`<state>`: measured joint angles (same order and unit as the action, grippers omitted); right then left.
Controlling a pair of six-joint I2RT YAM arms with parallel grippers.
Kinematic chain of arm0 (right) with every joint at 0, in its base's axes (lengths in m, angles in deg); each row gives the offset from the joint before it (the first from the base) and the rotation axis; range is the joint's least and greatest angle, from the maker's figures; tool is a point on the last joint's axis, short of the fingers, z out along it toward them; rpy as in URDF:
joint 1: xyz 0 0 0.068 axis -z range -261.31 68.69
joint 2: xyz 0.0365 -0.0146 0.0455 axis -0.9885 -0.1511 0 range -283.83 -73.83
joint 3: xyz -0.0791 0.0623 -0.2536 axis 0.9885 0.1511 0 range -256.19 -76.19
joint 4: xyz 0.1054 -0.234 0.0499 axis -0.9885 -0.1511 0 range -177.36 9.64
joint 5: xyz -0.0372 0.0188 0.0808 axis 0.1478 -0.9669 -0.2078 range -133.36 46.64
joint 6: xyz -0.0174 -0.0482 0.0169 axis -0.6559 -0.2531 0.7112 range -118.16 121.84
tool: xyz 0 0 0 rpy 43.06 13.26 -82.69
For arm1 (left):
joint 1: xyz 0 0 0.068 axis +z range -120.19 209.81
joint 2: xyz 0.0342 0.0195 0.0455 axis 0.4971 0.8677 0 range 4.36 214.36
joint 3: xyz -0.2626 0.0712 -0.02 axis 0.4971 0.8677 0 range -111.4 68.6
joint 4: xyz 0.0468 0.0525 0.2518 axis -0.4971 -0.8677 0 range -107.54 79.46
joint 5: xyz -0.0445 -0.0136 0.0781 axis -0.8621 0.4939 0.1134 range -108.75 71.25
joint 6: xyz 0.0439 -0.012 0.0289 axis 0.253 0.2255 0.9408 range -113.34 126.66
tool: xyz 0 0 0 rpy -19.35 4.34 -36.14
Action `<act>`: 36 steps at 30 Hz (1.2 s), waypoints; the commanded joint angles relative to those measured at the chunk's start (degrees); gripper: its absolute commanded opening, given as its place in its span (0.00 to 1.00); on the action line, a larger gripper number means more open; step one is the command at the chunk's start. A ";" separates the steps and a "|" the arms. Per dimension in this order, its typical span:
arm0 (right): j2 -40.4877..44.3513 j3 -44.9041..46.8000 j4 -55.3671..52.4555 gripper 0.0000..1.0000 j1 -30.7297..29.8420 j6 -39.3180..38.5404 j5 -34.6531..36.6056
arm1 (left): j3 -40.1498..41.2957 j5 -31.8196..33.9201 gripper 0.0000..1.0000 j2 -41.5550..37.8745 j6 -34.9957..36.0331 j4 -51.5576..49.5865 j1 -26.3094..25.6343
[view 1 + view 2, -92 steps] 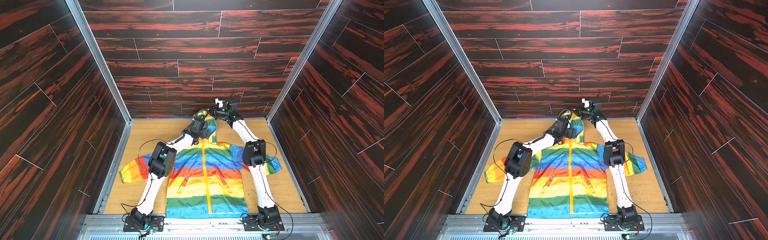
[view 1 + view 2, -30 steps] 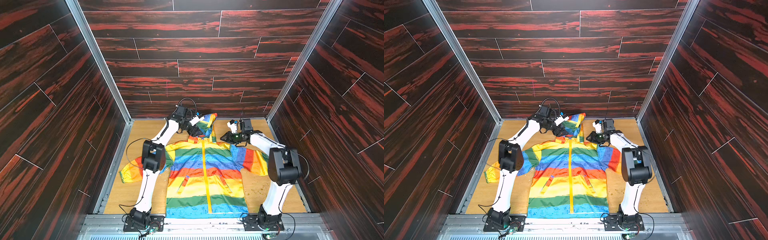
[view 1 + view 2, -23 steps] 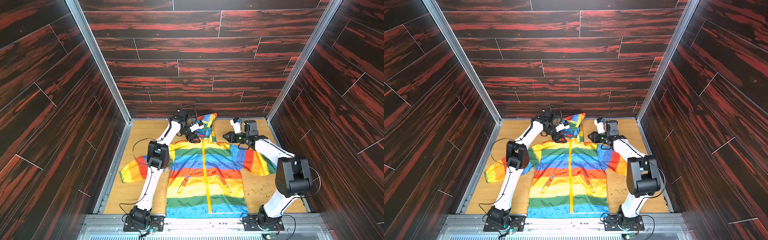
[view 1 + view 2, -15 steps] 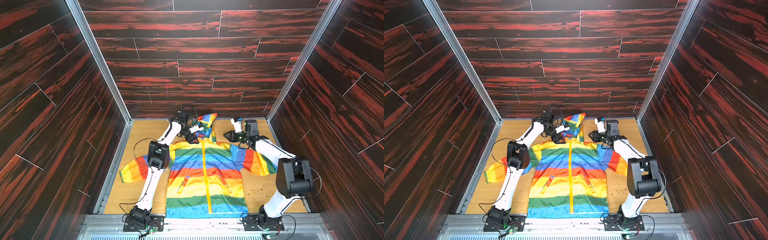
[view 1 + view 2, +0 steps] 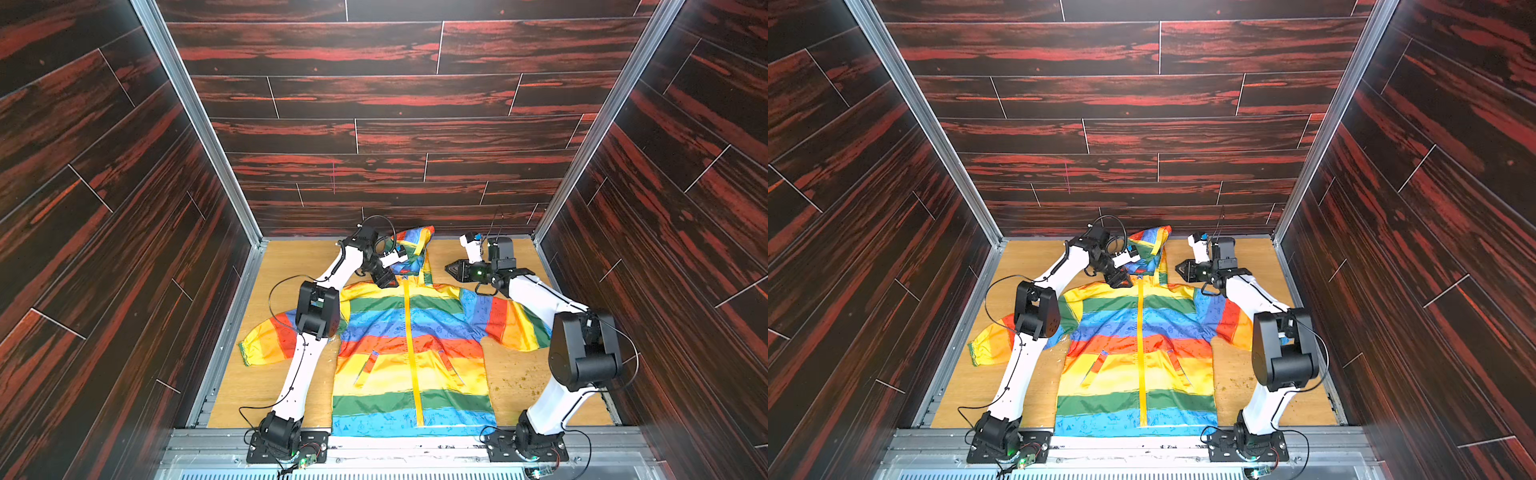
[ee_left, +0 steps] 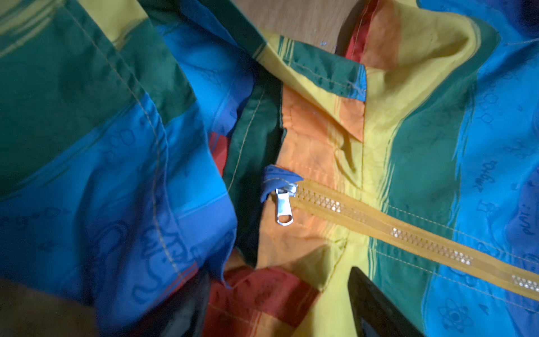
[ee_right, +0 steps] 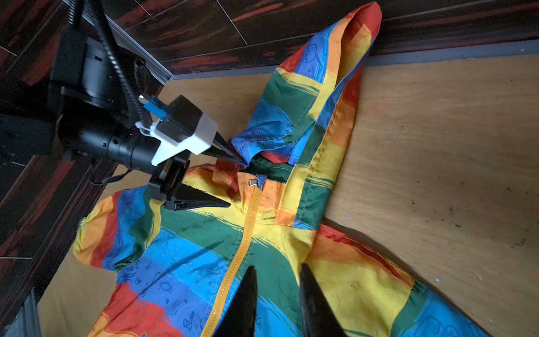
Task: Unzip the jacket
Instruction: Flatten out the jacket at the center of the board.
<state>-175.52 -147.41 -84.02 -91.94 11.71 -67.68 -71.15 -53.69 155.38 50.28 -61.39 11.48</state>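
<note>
The left gripper (image 7: 234, 181) sits at the collar, just left of the zipper's top. Its jaws are spread wide and grip nothing, and one fingertip (image 7: 226, 147) touches the folded edge of the hood (image 5: 411, 249). The jacket (image 5: 407, 349) lies flat, front up, mid-table (image 5: 519, 374), with the hood toward the far wall. Its zipper (image 5: 1142, 345) is closed, the silver pull (image 6: 283, 208) at the collar. The right gripper (image 5: 451, 269) hovers right of the hood, jaws slightly parted and empty.
</note>
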 commanded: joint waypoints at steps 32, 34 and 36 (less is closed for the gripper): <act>-6.33 -4.14 -2.82 0.27 -0.31 3.72 -4.24 | -15.80 -8.75 0.62 8.46 -6.11 -4.17 0.84; -6.24 -4.35 -2.90 0.27 -0.44 4.13 -4.40 | -16.20 -7.49 0.62 8.50 -7.49 -4.72 0.62; -6.32 -4.83 -3.34 0.28 -0.78 4.34 -4.41 | -17.08 -5.84 0.62 8.87 -7.29 -6.43 -0.07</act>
<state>-179.80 -150.45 -86.38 -92.08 15.25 -71.00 -86.05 -61.36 164.45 45.03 -65.19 11.94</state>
